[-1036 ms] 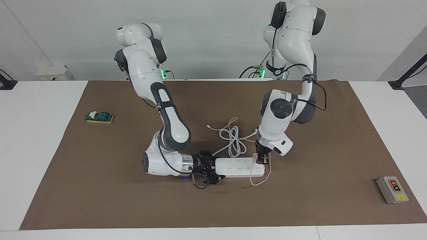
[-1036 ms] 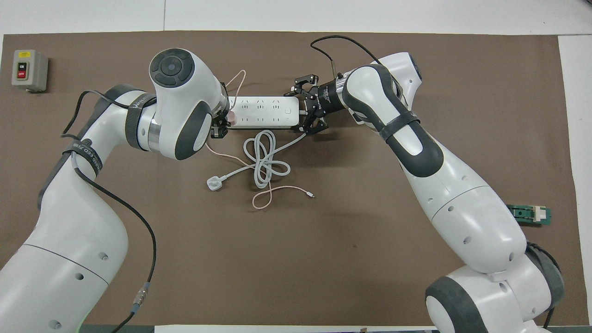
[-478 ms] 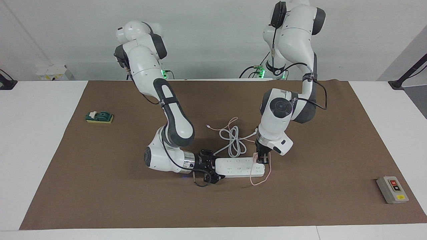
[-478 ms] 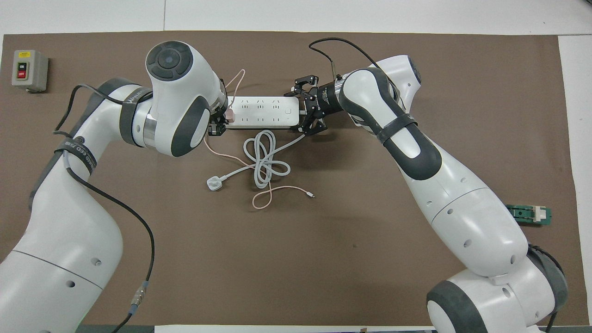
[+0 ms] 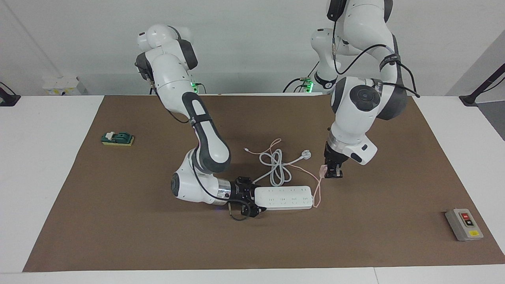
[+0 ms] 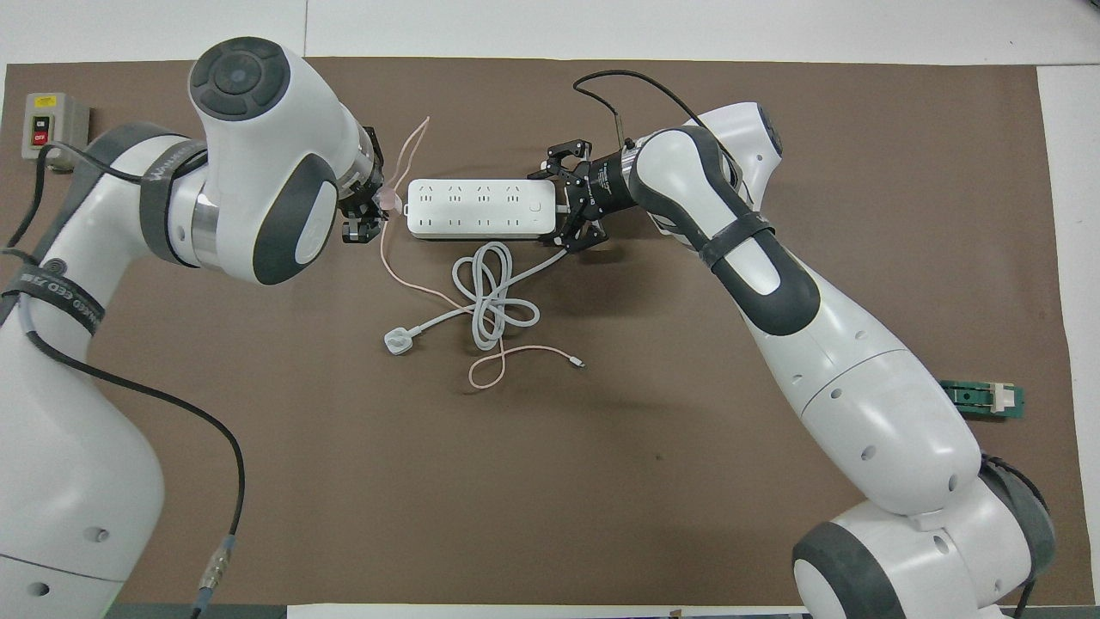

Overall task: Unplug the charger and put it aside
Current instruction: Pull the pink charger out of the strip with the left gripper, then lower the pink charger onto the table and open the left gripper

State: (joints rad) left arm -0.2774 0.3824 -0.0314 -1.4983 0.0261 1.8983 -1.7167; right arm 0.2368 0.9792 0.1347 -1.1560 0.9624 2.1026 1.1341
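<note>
the left end effector (image 5: 333, 173) is hanging over the brown mat (image 5: 375, 221) just off the end of the power strip (image 5: 283, 197) that lies toward the left arm's end of the surface, its fingers clamped together on the charger (image 5: 322, 170). the small pink cube is sitting up in the air, clear of the sockets. the right end effector (image 5: 246, 201) is lying low on the surface at the strip's other end, its fingers gripping that end from both sides and pinning the strip down. the likeliest trouble is coming from the pink cable (image 5: 318, 191): it is dropping from the charger, looping past the strip's end and running in under the coiled white cord (image 5: 276, 167) near the round plug (image 5: 305, 154). a long carry toward the left arm's end may be pulling that cable taut, dragging the coil, or twisting the cube out of a narrow pinch. the grip is looking shallow on one side of the cube, so a quick swing may be shaking it loose. letting go from this height may be tipping it onto its prongs.
</note>
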